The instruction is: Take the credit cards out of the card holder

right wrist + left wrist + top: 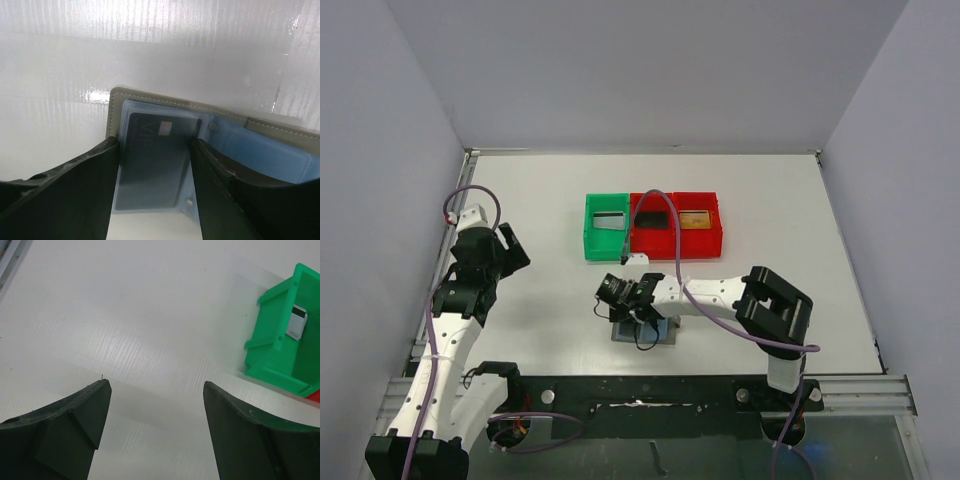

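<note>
Carefully: my right pincer (154, 144), half open astride the black card (150, 170), holds nothing; pinching its sleeve (150, 106) would drag the card holder (150, 98).

card holder (260, 145) on table (150, 50), card (155, 165) in its pocket, bins (605, 245) behind it

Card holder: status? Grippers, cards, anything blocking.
Left gripper open, hovering over table. Right gripper straddles dark card in open card holder, grip unconfirmed. Card not yet out. Nothing blocking.
</note>
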Robot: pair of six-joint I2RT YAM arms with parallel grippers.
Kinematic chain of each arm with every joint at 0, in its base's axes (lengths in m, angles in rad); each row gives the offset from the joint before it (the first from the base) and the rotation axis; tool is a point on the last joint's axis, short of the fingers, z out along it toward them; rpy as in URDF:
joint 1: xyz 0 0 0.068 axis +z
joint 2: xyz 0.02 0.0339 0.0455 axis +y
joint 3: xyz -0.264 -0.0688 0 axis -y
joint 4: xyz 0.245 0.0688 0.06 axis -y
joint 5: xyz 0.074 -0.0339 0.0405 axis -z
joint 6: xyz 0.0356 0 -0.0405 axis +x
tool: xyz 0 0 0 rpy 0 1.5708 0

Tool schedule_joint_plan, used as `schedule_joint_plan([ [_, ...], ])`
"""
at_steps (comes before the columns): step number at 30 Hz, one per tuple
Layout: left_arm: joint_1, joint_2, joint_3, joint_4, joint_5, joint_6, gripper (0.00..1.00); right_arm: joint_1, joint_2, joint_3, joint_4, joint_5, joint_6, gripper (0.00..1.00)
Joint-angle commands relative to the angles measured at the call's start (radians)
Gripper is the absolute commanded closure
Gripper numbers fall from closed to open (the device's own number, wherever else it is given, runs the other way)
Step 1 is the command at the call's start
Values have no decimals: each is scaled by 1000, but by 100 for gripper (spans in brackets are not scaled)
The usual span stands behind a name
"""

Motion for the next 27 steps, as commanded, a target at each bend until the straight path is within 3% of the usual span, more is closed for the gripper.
schedule_joint_plan([
  [1, 6, -3, 9, 57, 7, 12, 25, -12, -7, -71, 70, -45, 47, 47],
  [4, 6, -2, 9, 56, 7, 12, 25, -14, -29, -103, 100, -56, 46, 52],
  [10, 6, 3, 8, 57, 52, 8, 25, -36, -91, -201, 243, -121, 28, 53],
  [16, 4, 5, -44, 123, 321, -76, 26, -75, -150, -319, 403, -210, 35, 50],
  [21, -15, 2, -131, 242, 598, -209, 33, -86, -169, -364, 440, -225, 48, 47],
  [27, -184, 58, -183, 280, 643, -279, 34, -86, -172, -386, 463, -235, 56, 48],
])
